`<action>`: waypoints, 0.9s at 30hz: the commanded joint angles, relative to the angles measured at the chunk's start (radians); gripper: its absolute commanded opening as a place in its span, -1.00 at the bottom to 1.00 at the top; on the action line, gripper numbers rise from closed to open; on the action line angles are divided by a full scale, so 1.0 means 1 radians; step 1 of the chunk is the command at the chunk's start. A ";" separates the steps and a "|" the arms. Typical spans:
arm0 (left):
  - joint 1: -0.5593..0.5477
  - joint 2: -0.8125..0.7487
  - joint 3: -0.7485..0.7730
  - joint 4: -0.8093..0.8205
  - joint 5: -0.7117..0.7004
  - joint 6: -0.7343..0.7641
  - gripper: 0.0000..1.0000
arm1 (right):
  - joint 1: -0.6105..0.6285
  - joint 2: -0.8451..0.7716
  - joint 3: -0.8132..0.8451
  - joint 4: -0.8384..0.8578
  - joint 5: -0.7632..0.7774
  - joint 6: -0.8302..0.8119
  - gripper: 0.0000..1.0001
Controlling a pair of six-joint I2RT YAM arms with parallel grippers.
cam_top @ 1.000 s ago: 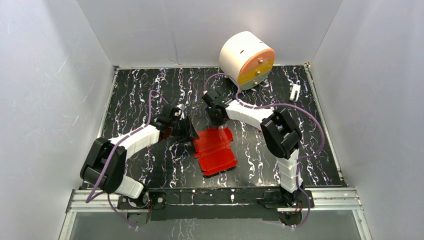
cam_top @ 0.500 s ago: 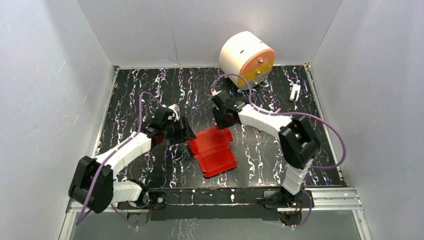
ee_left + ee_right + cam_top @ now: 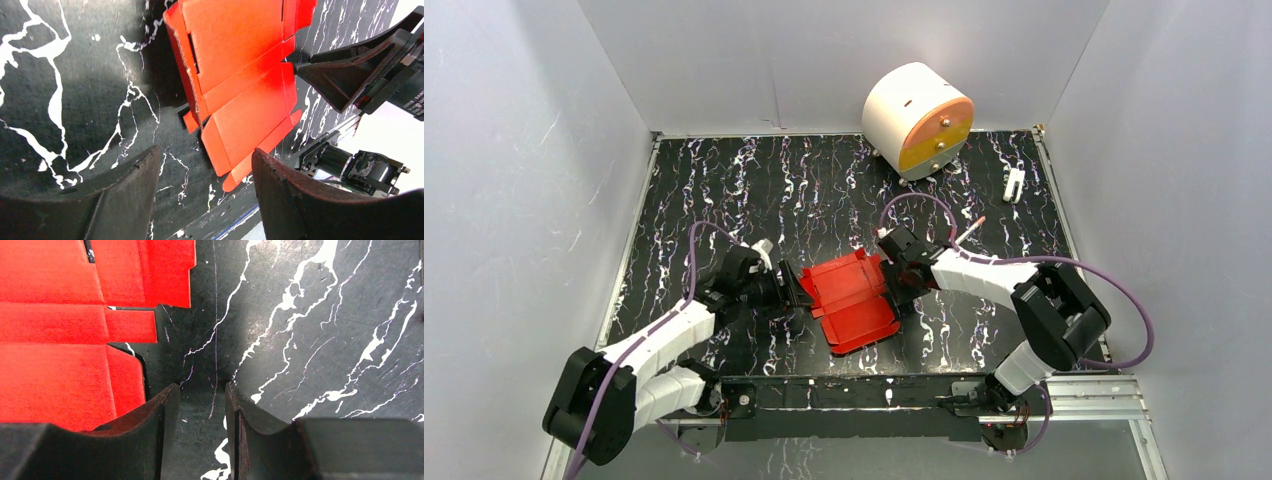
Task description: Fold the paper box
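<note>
We see the paper box (image 3: 852, 300), a bright red thin card sheet, creased and flapped, lying opened out flat on the black white-veined marble-pattern table (image 3: 724, 190). It sits just toward 6 o'clock from the table's middle. Its long axis runs roughly from 12 to 6 o'clock, the near end leaning slightly toward 5. The end with rounded flaps points at the arm bases, and the notched end points at the far wall.

The left gripper (image 3: 792, 298) hovers low at the sheet's 9 o'clock edge. In its wrist view we find its dark fingers (image 3: 125, 200) spread wide with bare table and a red corner flap between them and the red card just ahead.

The right gripper (image 3: 892, 292) sits at the sheet's 3 o'clock edge. Its fingers (image 3: 155, 440) stand narrowly apart with nothing between them. One tip is right at the card's edge; we cannot tell whether it presses.

A large white drum with an orange and yellow face (image 3: 917, 120) stands at the table's 1 o'clock, well apart.
</note>
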 commanded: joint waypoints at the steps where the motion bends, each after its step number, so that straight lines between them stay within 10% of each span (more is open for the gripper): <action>1: -0.028 -0.032 -0.059 0.117 0.052 -0.105 0.28 | 0.004 -0.018 -0.084 0.002 -0.001 0.002 -0.05; 27: -0.076 0.199 0.076 0.117 -0.149 -0.064 -0.01 | -0.201 -0.201 -0.264 0.002 -0.001 0.002 -0.05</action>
